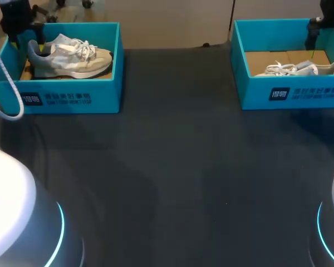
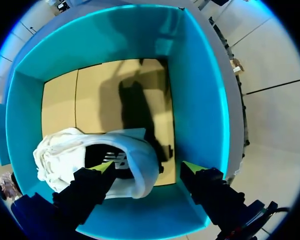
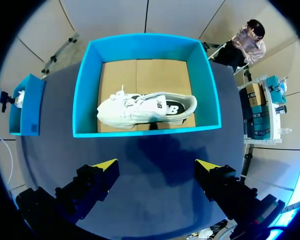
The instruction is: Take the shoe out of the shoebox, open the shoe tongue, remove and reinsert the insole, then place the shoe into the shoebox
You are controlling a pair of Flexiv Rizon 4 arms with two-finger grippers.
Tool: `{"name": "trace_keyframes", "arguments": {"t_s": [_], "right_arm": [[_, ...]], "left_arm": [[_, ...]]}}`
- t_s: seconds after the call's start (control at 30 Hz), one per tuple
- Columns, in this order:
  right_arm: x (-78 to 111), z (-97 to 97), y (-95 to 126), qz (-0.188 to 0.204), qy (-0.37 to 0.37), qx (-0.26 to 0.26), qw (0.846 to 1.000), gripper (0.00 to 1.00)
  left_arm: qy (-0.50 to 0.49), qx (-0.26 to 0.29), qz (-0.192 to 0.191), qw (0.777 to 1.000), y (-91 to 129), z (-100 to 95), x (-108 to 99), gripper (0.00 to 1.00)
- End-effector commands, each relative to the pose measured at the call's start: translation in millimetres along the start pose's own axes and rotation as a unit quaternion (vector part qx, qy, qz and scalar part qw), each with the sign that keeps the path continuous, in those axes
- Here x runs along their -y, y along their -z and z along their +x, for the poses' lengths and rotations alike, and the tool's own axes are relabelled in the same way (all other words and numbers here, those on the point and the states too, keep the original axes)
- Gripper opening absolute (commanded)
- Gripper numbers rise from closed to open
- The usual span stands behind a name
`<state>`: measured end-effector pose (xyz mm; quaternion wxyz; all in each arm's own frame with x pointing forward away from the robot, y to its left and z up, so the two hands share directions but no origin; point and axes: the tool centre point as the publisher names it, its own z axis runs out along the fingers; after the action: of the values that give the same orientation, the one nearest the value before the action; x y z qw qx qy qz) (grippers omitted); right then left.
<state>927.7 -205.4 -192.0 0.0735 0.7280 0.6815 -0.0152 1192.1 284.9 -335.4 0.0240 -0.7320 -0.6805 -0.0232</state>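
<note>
Still on the take-out: my wide-open left gripper point(image 2: 149, 169) brackets the white fabric sneaker point(image 2: 65, 150)'s heel inside the teal cardboard shoebox point(image 2: 195, 90); next, pinch and lift.

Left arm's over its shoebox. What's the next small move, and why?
Probably lower the left tool and close on the heel of the shoe. The tool hangs open, one fingertip over the collar and the other past the heel, and the shoe lies in the shoebox, not yet lifted.

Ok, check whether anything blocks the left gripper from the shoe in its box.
Nothing visible does. The left gripper hangs open above the shoebox, one finger over the shoe at its heel, the other nearer the box wall.
</note>
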Motion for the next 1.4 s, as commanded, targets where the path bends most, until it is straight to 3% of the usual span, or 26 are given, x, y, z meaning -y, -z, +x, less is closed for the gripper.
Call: {"name": "trace_keyframes", "arguments": {"t_s": [0.03,0.5,1.2,1.23,1.4], "right_arm": [[0.4,0.2,0,0.000,0.000,0.000,1.000,1.00],[0.4,0.2,0,0.000,0.000,0.000,1.000,1.00],[0.4,0.2,0,0.000,0.000,0.000,1.000,1.00],[0.4,0.2,0,0.000,0.000,0.000,1.000,1.00],[0.4,0.2,0,0.000,0.000,0.000,1.000,1.00]], "left_arm": [[0.000,-0.002,0.006,1.000,-6,-0.1,-6,0.85],[0.007,0.002,0.016,1.000,-27,-4.4,-3,0.86],[0.012,0.005,0.018,1.000,-28,-6.0,-2,0.88],[0.012,0.001,0.022,1.000,-46,-5.1,-1,0.79],[0.013,0.002,0.022,1.000,-45,-3.3,-3,0.72]]}}
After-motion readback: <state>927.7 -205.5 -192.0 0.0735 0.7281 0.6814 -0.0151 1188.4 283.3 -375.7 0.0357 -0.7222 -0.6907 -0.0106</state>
